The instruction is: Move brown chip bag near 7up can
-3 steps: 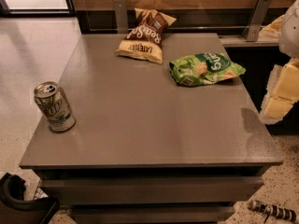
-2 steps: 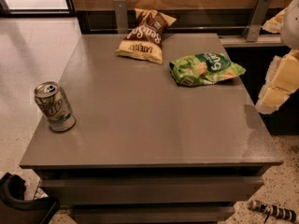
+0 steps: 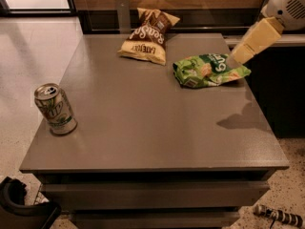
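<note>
The brown chip bag (image 3: 147, 36) lies at the far edge of the grey table (image 3: 152, 128), its top leaning towards the back wall. The 7up can (image 3: 55, 109) stands upright near the table's front left edge, far from the bag. My gripper (image 3: 240, 54) reaches in from the upper right on a white arm, its pale yellow tip high above the table, in view at the right end of a bright green chip bag (image 3: 208, 69). It is well to the right of the brown bag and holds nothing that I can see.
The green chip bag lies between my gripper and the brown bag. A dark wall base and a metal post (image 3: 123, 14) stand behind the table. A black object (image 3: 19, 209) sits on the floor at front left and a striped object (image 3: 279, 216) at front right.
My gripper has moved up and left from the table's right edge to high above the table, in view at the green chip bag's right end. The bags and the can have not moved.
</note>
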`<state>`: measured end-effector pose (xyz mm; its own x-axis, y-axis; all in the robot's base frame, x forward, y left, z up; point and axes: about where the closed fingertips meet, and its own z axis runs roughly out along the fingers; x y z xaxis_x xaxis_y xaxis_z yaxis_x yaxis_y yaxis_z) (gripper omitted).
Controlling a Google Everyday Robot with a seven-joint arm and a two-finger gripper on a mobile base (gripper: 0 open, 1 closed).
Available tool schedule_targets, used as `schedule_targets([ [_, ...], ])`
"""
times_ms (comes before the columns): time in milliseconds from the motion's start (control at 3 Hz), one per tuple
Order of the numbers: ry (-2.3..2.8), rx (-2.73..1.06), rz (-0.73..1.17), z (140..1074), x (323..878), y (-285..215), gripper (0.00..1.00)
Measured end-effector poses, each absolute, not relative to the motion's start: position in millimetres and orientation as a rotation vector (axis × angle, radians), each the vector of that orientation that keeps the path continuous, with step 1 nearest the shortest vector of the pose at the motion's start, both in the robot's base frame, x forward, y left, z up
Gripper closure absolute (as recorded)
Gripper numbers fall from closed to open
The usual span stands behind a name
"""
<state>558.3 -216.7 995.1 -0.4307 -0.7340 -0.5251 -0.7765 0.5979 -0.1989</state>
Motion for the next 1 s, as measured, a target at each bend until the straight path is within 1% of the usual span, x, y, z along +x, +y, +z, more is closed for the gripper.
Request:
schedule_targets([
  [333, 2.196, -0.980, 0.208, 1016.1, 623.8, -182.3, 0.00],
  [667, 2.166, -0.802, 0.304, 1028.6, 671.9, -139.2, 0.00],
  [1000, 2.166, -0.802, 0.304, 1028.6, 671.9, -139.2, 0.00],
])
